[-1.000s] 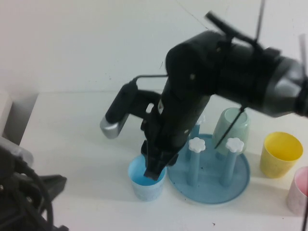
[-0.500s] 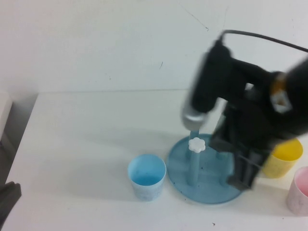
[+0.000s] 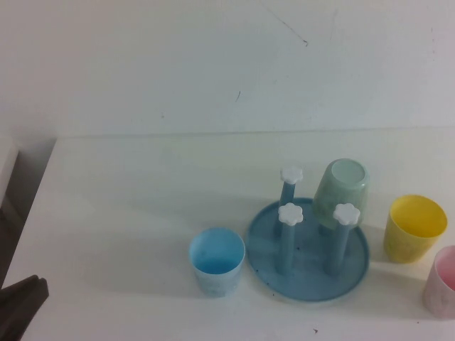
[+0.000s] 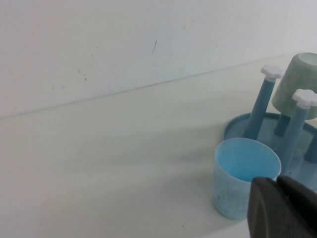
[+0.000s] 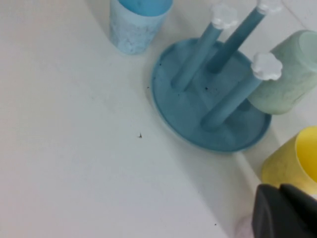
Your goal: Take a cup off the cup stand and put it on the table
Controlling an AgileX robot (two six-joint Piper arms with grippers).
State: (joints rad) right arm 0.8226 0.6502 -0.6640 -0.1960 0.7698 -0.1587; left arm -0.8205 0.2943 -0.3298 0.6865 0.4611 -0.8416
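The light blue cup (image 3: pixel 217 261) stands upright on the white table (image 3: pixel 128 206), just left of the teal cup stand (image 3: pixel 306 283), touched by nothing. It also shows in the left wrist view (image 4: pixel 241 187) and the right wrist view (image 5: pixel 134 26). My left gripper (image 4: pixel 278 181) is shut and empty, well above the table, left of the cup; only a dark part of that arm (image 3: pixel 21 307) shows at the high view's bottom left corner. My right gripper (image 5: pixel 280 188) is shut and empty, above the table near the yellow cup (image 5: pixel 292 163), and is out of the high view.
A pale green cup (image 3: pixel 342 188) hangs upside down on a back peg of the stand. The yellow cup (image 3: pixel 414 227) and a pink cup (image 3: pixel 442 280) stand right of the stand. The wall runs along the table's far edge.
My right arm has let go of the light blue cup, swung right and left the high view. The cup stays on the table. The left arm has shifted a little at bottom left.
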